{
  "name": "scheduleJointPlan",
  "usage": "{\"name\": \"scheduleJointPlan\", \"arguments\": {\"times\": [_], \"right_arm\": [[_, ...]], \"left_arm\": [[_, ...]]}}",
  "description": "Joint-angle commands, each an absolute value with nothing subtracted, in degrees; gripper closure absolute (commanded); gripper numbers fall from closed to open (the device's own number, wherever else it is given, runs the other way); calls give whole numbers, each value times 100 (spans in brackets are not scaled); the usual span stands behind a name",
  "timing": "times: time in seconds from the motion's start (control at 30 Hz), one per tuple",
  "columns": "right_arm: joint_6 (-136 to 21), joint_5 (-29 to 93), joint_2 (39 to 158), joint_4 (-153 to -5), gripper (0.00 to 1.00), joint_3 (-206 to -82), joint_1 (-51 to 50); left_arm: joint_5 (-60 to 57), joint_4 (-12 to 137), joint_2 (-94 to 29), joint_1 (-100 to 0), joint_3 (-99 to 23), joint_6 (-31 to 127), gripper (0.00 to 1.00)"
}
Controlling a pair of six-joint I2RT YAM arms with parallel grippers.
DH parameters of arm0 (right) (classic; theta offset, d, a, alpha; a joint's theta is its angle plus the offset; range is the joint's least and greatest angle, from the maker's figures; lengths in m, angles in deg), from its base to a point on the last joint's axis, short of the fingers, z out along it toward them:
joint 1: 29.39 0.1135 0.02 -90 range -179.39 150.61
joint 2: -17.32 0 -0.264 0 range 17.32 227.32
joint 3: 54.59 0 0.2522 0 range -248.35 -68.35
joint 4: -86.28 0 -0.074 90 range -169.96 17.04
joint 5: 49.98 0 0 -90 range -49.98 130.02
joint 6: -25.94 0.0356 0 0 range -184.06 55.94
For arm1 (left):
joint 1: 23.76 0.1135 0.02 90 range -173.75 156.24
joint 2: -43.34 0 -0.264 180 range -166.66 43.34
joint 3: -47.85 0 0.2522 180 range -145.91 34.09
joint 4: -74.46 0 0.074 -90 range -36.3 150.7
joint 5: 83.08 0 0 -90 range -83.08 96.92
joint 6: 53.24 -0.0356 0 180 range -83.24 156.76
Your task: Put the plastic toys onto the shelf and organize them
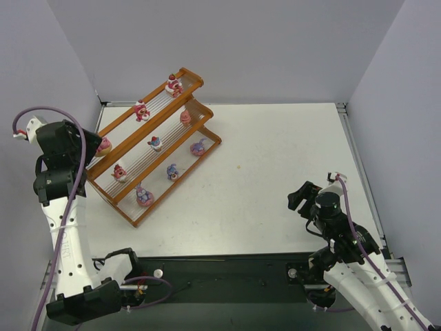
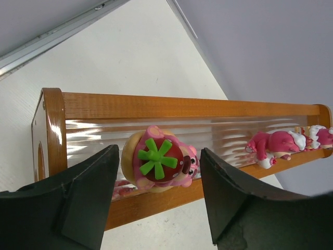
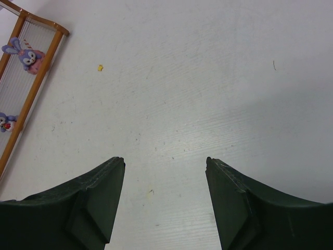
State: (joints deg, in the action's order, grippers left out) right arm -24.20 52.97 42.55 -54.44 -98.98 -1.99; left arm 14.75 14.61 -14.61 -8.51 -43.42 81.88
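Pink glossy cupcake figurine [image 2: 158, 164] sitting at end of top tier of orange-brown stepped shelf [image 2: 182, 107]; left gripper [image 2: 158, 155] spread either side, not touching; risk of clipping, toppling it on retreat.

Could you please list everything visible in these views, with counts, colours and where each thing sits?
plastic toys: nine, pink, red and purple, three on each tier of the shelf
shelf: one, orange-brown frame with clear ribbed tiers, far left of the table
table: one, white, under everything
speck: one, yellowish, on the table right of the shelf
cables: two, purple, one along each arm
arms: two, white with black joints, at the near edge
left hand: one, black, open either side of the green-topped toy at the top tier's end
right hand: one, black, open above bare table
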Motion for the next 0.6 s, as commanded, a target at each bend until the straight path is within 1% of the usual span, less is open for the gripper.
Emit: {"name": "scheduleJointPlan", "arguments": {"times": [0.0,0.1,0.23,0.27,0.37,0.5,0.57], "right_arm": [[-2459,5294,4228,-5509,36,-9858,-223],[-2424,5286,4211,-5509,36,-9876,-223],[-2407,5215,4176,-5509,35,-9884,-223],[-2424,5198,4167,-5509,31,-9884,-223],[-2573,5197,4184,-5491,26,-9972,-223],[-2723,5189,4254,-5412,23,-10253,-223],[-2784,5101,4307,-5412,23,-10446,-223]], "left_arm": [[1386,1649,-1405,-820,-4527,8194,24],[1395,1623,-1361,-811,-4562,8185,19],[1474,1430,-1317,-802,-4861,8080,16],[1491,1325,-1300,-820,-4957,8053,15],[1386,1158,-1221,-811,-5265,7826,10],[1299,999,-940,-811,-5494,7614,5],[1002,972,-834,-811,-5590,7387,5]]}}
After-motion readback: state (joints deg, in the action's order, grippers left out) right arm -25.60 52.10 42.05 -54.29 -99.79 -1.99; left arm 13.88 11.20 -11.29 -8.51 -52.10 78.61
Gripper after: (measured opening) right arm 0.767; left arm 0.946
